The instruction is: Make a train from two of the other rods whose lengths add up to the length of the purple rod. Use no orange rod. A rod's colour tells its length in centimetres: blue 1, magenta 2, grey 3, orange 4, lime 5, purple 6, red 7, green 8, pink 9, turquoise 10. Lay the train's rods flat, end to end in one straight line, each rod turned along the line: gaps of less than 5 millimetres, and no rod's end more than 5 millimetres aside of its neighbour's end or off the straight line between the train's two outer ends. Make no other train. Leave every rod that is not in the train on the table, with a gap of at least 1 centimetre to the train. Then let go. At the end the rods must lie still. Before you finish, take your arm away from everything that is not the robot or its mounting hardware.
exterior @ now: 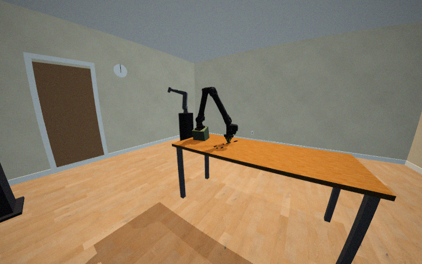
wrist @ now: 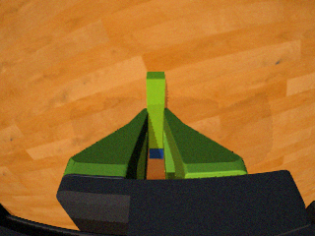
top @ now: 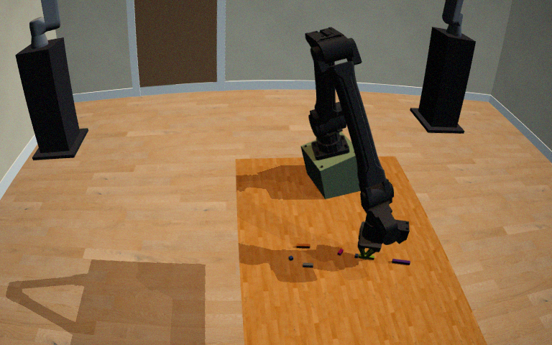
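Note:
My gripper (top: 366,255) (wrist: 156,116) (exterior: 228,141) is shut on the lime rod (top: 370,256) (wrist: 157,88), low at the table top (top: 366,309) (exterior: 295,161). The rod sticks out ahead of the green fingers in the wrist view. A small blue piece (wrist: 157,153) (top: 356,255) sits at the lime rod's rear end, between the fingers. The purple rod (top: 400,261) lies flat a little to the right, apart from the lime rod. A second blue rod (top: 290,257) lies further left.
A magenta rod (top: 340,251), a grey rod (top: 307,265) and an orange rod (top: 302,245) lie left of the gripper. The arm's green base block (top: 331,170) stands at the back.

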Controlling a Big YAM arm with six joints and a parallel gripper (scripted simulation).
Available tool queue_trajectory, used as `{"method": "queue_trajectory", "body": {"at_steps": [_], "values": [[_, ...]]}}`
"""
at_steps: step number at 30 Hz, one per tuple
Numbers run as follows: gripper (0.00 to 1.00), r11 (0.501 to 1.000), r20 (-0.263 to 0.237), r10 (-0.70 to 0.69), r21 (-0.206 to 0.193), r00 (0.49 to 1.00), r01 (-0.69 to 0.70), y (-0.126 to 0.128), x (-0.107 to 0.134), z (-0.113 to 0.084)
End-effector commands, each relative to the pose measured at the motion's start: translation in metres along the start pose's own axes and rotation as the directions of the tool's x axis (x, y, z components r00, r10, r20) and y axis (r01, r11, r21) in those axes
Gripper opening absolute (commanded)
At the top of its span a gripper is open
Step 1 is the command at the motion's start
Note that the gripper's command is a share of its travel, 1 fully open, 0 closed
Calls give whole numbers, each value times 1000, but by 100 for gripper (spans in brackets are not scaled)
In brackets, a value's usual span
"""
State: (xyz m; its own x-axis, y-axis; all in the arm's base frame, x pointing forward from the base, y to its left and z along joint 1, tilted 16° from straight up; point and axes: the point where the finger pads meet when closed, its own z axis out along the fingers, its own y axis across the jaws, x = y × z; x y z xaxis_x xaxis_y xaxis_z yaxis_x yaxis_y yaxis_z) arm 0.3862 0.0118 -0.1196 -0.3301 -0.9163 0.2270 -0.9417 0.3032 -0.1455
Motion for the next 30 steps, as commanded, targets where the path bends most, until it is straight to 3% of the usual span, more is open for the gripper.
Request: {"method": "queue_trajectory", "body": {"at_steps": [1,13,24,30], "values": [[8,1000,17,-4,24,1000,4,-13,-5,-3],[23,1000,17,-4,24,1000,4,-13,-5,-3],[23,1000,17,-4,24,1000,4,-13,-5,-4],[23,999,22,-10,32,1000,9,-12,-10,-21]]}}
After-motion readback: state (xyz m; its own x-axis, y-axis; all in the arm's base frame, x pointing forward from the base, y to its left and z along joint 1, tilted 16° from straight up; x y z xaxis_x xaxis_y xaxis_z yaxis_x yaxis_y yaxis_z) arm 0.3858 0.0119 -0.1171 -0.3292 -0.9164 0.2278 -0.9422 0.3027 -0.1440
